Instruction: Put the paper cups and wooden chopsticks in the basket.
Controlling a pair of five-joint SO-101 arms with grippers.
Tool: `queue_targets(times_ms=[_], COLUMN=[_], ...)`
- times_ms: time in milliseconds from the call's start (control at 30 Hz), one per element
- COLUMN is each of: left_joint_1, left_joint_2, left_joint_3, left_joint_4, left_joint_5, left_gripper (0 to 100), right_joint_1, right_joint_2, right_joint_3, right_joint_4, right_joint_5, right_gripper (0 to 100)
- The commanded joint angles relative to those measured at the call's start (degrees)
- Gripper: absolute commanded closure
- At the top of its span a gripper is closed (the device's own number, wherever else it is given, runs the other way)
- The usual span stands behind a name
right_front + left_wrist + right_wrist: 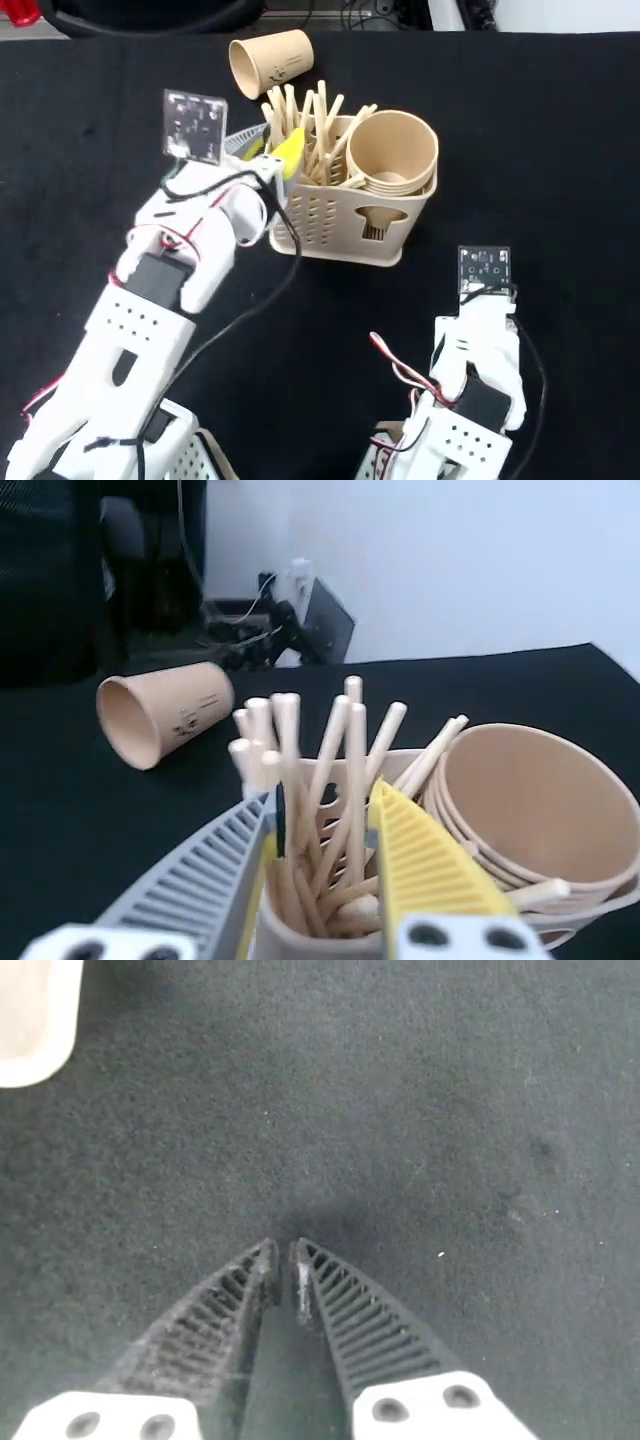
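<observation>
**One cup left outside the basket**

My left gripper [325,792] has its jaws spread. They stand over the rim of the basket [340,225], one on each side of some chopsticks [310,125]. These sticks stand between the jaws, but as far as I can see they are not pinched. My right gripper [283,1250] has its jaws pressed almost together with nothing between them. It hangs over the bare black table [540,150], apart from the basket.

The chopsticks lean as a loose bundle in the compartment on my left side. I see no stick lying on the table, so I judge this part is done. In the compartment on my right side there is a stack of cups [392,150], nested and upright.

One cup [270,62] lies on its side on the table, just behind the basket, on the far side from my arms. I think this is what is left: to pick it up and put it in. My left gripper is the nearer one to it.
</observation>
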Motion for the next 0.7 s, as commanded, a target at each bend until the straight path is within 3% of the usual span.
queue_targets(times_ms=[0, 100, 233, 367, 667], left_joint_1=[-3.8, -8.1, -8.9, -8.5, -6.4], left_joint_2=[-0.4, -0.3, 1.2, 8.6, 28.2], left_joint_3=[-11.8, -17.8, -22.5, -24.9, -36.3], left_joint_4=[13.5, 23.2, 31.9, 33.8, 40.2], left_joint_5=[0.2, 0.4, 0.7, 5.2, 5.5], left_gripper=[84, 85, 85, 84, 84], right_joint_1=[-0.9, -0.9, -0.9, -0.9, -0.9], right_joint_2=[-3.3, -3.3, -3.3, -3.3, -3.3], right_joint_3=[-0.1, -0.1, -0.1, -0.1, -0.1], right_joint_4=[-1.0, -1.0, -1.0, -1.0, -1.0], right_joint_5=[0.7, 0.7, 0.7, 0.7, 0.7], right_gripper=[96.3, 96.3, 96.3, 96.3, 96.3])
